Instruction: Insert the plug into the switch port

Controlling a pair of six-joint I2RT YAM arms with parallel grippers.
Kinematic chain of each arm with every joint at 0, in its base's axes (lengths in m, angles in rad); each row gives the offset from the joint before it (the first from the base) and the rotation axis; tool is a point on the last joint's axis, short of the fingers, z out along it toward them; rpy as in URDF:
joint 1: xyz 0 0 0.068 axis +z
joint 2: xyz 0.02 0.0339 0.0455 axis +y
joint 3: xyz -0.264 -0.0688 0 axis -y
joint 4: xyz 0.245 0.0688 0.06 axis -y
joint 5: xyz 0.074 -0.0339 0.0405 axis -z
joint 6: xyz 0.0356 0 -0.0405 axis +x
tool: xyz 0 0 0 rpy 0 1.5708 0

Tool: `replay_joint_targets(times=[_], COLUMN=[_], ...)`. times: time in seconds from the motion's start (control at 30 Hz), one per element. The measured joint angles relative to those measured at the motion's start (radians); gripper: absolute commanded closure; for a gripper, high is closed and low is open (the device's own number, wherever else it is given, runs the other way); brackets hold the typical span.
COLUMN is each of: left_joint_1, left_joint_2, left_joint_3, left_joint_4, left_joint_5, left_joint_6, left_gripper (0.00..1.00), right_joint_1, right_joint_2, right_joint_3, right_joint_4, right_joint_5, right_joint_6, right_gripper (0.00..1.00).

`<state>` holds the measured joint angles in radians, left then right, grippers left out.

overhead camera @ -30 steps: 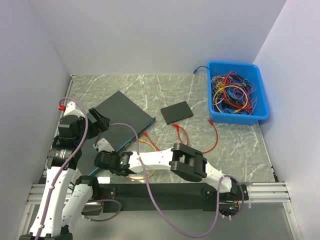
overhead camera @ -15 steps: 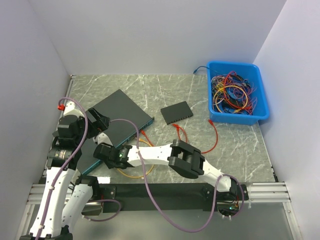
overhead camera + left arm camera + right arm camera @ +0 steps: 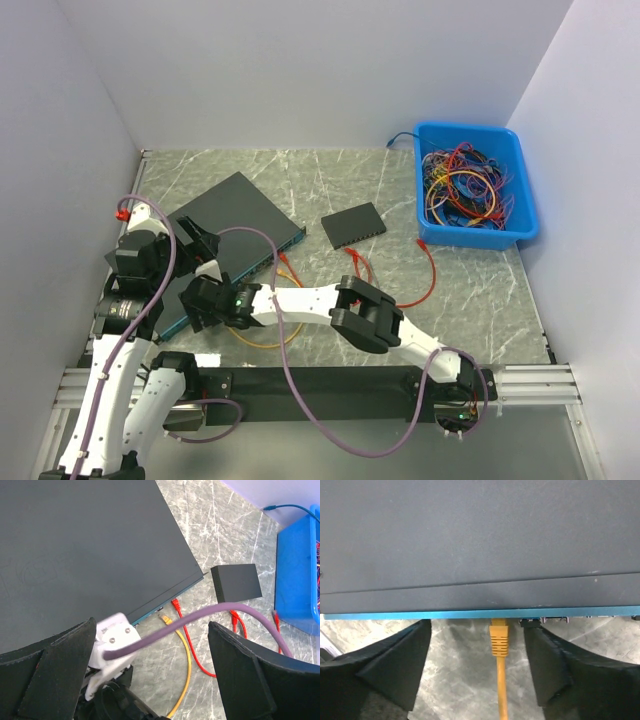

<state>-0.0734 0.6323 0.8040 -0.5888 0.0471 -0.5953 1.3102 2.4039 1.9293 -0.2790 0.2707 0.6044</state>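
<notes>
Right claw (image 3: pixel 477 629) spread wide, not touching yellow plug (image 3: pixel 499 637) at switch (image 3: pixel 470 540) front edge. Left claw (image 3: pixel 151 630) spread, holding nothing. Faint embossing (image 3: pixel 35 572) unreadable. Grey marble counter (image 3: pixel 480 300), white walls (image 3: pixel 300 70).

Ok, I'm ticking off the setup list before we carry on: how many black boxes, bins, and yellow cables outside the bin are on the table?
Black boxes: 2 (the large switch and the small box)
Bins: 1 (the blue bin)
Yellow cables outside the bin: 1 (the yellow cable, its plug at the large switch's front edge)
Total: 4
</notes>
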Motion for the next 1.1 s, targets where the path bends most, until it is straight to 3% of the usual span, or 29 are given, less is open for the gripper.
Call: replay_joint_targets(times=[0.23,0.47,0.63,0.87,1.1], left_joint_1=[0.000,0.013,0.129,0.270,0.423], left_joint_2=[0.034,0.171,0.372,0.572,0.861], left_joint_3=[0.000,0.036,0.143,0.281,0.487], left_joint_4=[0.000,0.000,0.021,0.048,0.092], left_joint_5=[-0.006,-0.040,-0.024,-0.014,0.090], left_joint_6=[0.002,0.020,0.031,0.024,-0.002], left_gripper=[0.01,0.01,0.01,0.01,0.21], right_joint_1=[-0.032,-0.040,-0.040,-0.001,0.045], right_joint_2=[-0.088,-0.219,-0.325,-0.396,-0.395], right_joint_3=[-0.173,-0.381,-0.491,-0.515,-0.515], right_joint_4=[0.095,0.161,0.175,0.214,0.219], right_joint_5=[0.079,0.091,0.090,0.066,0.039], right_joint_6=[-0.014,-0.003,-0.011,-0.029,-0.045], right_gripper=[0.08,0.05,0.05,0.04,0.20])
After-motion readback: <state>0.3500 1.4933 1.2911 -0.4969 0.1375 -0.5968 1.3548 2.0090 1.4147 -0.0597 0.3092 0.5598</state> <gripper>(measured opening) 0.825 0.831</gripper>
